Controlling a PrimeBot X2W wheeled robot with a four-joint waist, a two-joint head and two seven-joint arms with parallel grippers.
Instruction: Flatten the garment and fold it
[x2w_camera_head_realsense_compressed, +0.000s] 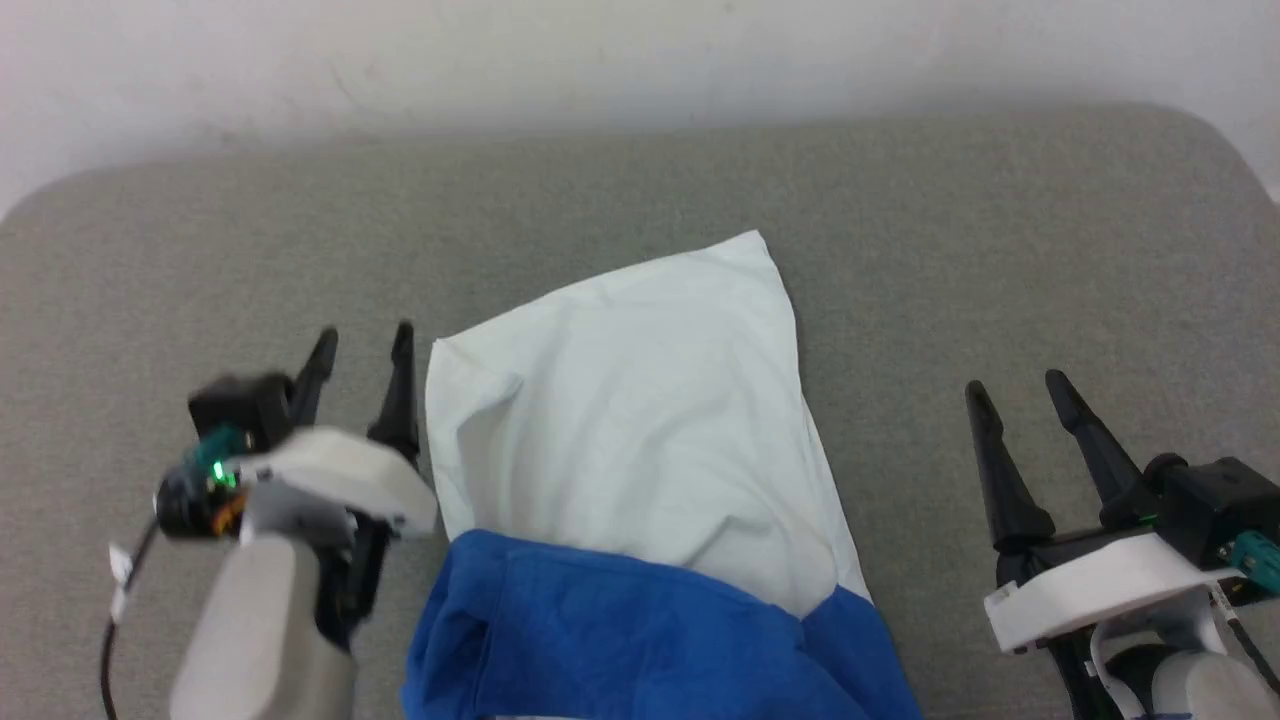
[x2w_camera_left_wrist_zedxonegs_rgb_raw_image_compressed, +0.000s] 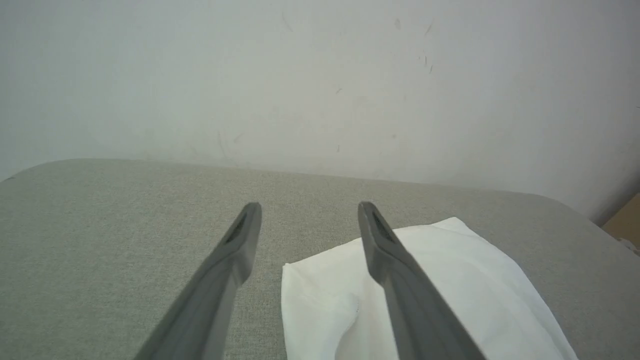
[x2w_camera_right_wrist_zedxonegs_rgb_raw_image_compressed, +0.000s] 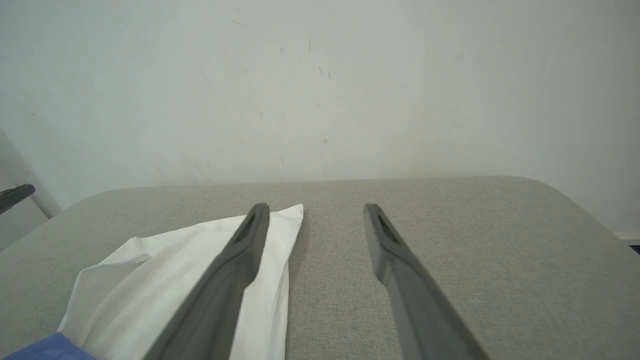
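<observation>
The garment (x2w_camera_head_realsense_compressed: 630, 420) lies loosely spread out on the grey padded table (x2w_camera_head_realsense_compressed: 1000, 250); its white body reaches toward the wall and bright blue cloth (x2w_camera_head_realsense_compressed: 620, 630) is bunched over the near end. My left gripper (x2w_camera_head_realsense_compressed: 362, 348) hovers open just off the white cloth's left edge, holding nothing. In the left wrist view the garment (x2w_camera_left_wrist_zedxonegs_rgb_raw_image_compressed: 440, 280) runs under the right finger (x2w_camera_left_wrist_zedxonegs_rgb_raw_image_compressed: 400, 280). My right gripper (x2w_camera_head_realsense_compressed: 1020, 385) stands open well to the right, apart from the cloth. The right wrist view has the garment (x2w_camera_right_wrist_zedxonegs_rgb_raw_image_compressed: 165, 280) at lower left, beneath the left finger (x2w_camera_right_wrist_zedxonegs_rgb_raw_image_compressed: 225, 285).
A pale wall (x2w_camera_head_realsense_compressed: 640, 60) rises right behind the table's far rounded edge. Bare grey table surface spreads on both sides of the garment. A dark tip, likely the other arm, pokes in at the right wrist view's left edge (x2w_camera_right_wrist_zedxonegs_rgb_raw_image_compressed: 15, 195).
</observation>
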